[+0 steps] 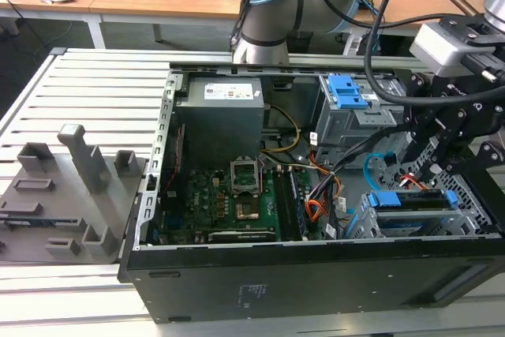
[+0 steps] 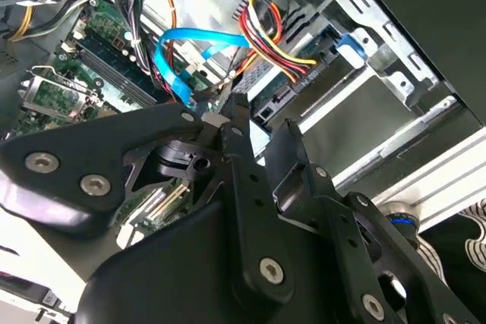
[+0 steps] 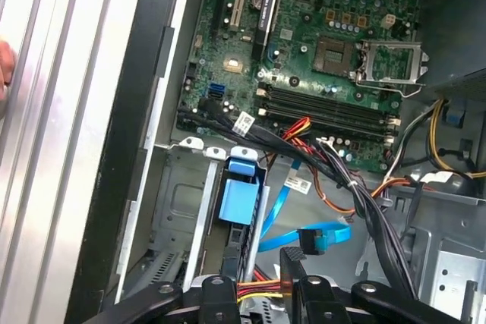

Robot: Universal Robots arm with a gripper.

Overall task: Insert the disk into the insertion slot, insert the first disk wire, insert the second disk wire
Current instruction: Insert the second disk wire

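Fingers [image 2: 237, 115] on my gripper [image 1: 430, 157] stand slightly apart, gripping nothing, at 12 o'clock of the insertion slot [image 1: 357, 225] in the exterior view. I see the disk [image 1: 410, 200] seated inside, first disk wire [image 1: 408, 181] just beside them, second disk wire [image 1: 372, 165] looping at 11 o'clock.

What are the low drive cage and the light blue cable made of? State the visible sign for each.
The insertion slot looks like bare grey sheet metal, dull sheen, judging by punched holes and folded edges. The second disk wire seems flexible plastic, smooth and slightly glossy: it bends in a flat loop.
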